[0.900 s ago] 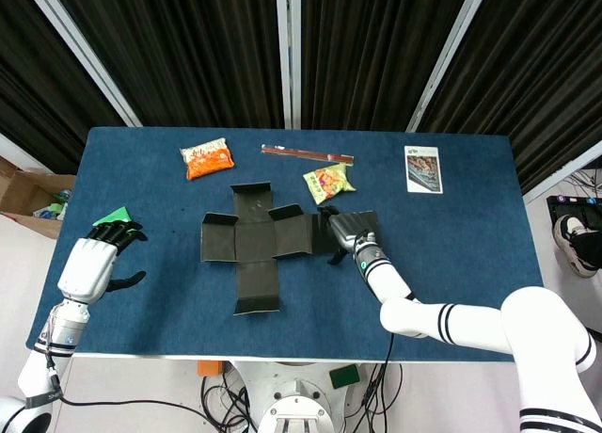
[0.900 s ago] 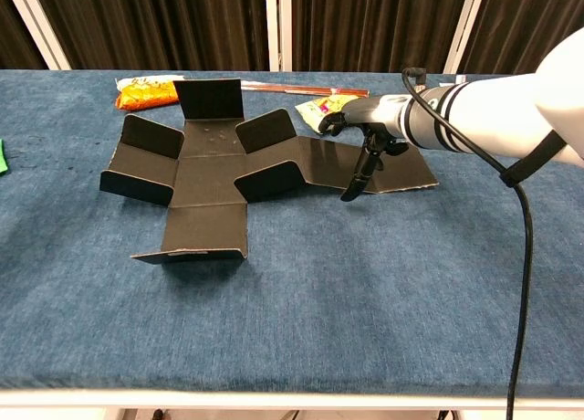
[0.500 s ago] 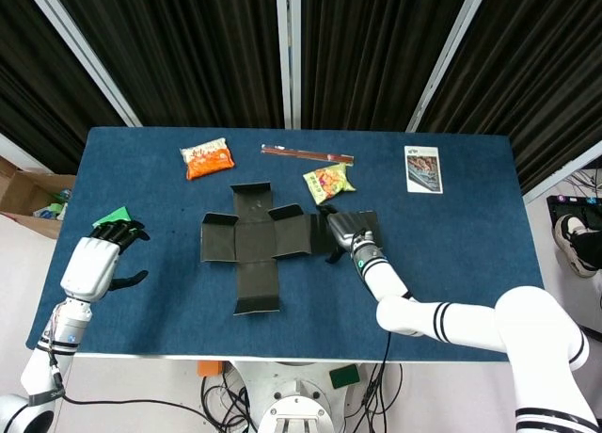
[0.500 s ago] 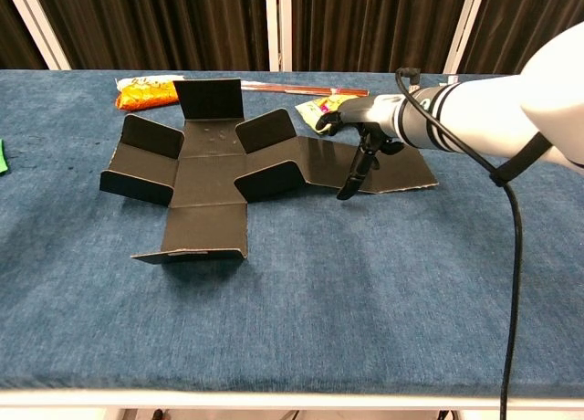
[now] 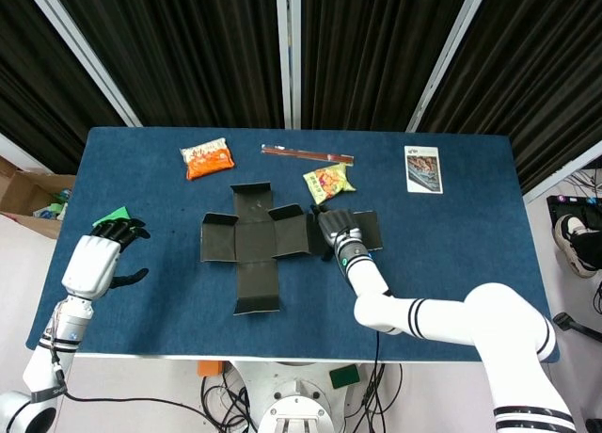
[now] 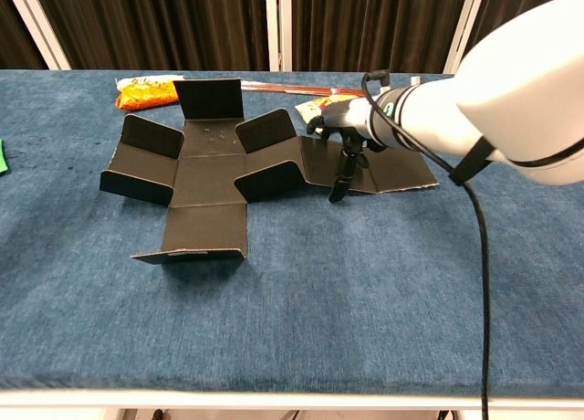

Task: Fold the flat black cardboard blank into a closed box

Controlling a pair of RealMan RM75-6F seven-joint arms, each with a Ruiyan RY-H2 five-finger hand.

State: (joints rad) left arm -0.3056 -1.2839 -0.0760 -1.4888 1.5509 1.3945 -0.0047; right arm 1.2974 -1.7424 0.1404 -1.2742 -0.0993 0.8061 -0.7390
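From the head view, the flat black cross-shaped cardboard blank lies mid-table, flaps partly raised. Left hand hovers away, fingers loosely apart, holding nothing. In the chest view, right hand rests fingers on the blank's right panel, gripping nothing.

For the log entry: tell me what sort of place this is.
Probably a robot lab or test booth: a table with a blue cloth, black curtains behind, loose cables under it, and snack packets laid out as props.
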